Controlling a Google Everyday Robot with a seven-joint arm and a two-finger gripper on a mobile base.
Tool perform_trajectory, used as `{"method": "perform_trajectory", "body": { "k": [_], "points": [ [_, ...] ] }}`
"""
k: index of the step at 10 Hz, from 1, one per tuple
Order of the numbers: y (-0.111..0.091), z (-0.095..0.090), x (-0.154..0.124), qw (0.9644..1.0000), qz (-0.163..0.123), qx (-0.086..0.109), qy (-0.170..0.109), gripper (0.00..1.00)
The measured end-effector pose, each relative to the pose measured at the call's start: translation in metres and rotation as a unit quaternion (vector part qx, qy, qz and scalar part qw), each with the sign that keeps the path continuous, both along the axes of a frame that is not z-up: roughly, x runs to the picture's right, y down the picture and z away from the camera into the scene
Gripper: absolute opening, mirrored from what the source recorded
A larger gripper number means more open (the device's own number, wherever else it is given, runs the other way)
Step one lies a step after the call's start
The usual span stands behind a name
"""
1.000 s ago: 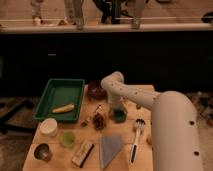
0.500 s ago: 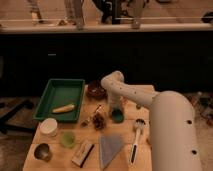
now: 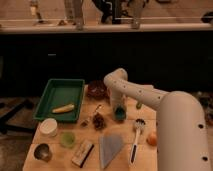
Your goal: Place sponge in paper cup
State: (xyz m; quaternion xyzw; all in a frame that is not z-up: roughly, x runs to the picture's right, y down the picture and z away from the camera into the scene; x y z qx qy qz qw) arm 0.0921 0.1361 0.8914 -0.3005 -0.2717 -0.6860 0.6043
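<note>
- Sitting at the far left of the tabletop (image 3: 57,157), a green tray (image 3: 62,94) holds one yellowish oblong thing (image 3: 63,108).
- Just near of the tray's left corner stands the paper cup (image 3: 48,127), upright with its mouth up. A translucent green cup (image 3: 67,139) is just to its right and a metal cup (image 3: 42,151) is nearer, by the edge.
- Toward the middle lie a tan-and-black block (image 3: 82,152) and a grey-blue cloth (image 3: 111,149). A dark bowl (image 3: 96,90) sits farther back, and some small brown clutter (image 3: 98,120) is too murky to name.
- Right of centre, the tool (image 3: 120,111) points down from the white arm (image 3: 131,92). Its fingers look pinched together on the sponge (image 3: 120,116), which shows as a teal patch at the tip.
- The paper cup lies to the tool's left and a little nearer, well apart from it. The brown clutter sits roughly along the line between them. By my reckoning the carry goes leftward and needs height to clear it.
- The sponge's long axis cannot be told, since the tool covers most of it. Whether it rests on the tabletop or hangs just off it is also unclear.
- At the right lie a white-handled brush (image 3: 136,140) and an orange round thing (image 3: 151,138). The arm's bulk hides the near right corner.
</note>
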Motion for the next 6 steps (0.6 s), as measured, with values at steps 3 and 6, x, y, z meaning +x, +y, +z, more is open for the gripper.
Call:
{"method": "perform_trajectory", "body": {
  "k": [3,6],
  "points": [
    [-0.019,-0.022,0.010,0.9994,0.026,0.023,0.006,0.00],
    [-0.024,-0.049,0.014,0.9982,0.040,0.040,0.020,0.00]
  ]
}}
